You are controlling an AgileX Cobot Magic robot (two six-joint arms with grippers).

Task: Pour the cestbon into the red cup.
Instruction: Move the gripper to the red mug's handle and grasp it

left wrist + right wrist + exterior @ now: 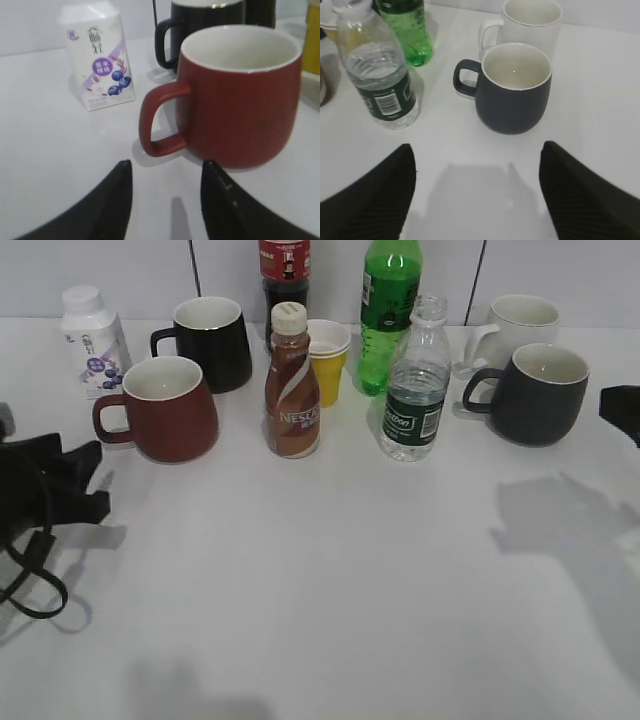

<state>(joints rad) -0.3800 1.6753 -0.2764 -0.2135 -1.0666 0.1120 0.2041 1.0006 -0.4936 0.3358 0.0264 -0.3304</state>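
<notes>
Nothing poured: bottle (415, 390) stands centre-right, red cup (165, 408) at left is empty; both grippers (167, 200) (477, 195) are spread, holding nothing.

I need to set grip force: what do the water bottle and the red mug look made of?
Water bottle: thin clear plastic, ribbed and glossy, water visible through it, with a dark green film label. Red mug: probably ceramic, given its thick wall, matte red outside and smooth white inside.

In the exterior view the dark cola bottle (284, 270) is cut at the top edge, its lower part hidden behind the brown Nescafe bottle (292, 385). The right pincer (622, 408) is mostly outside the frame.
</notes>
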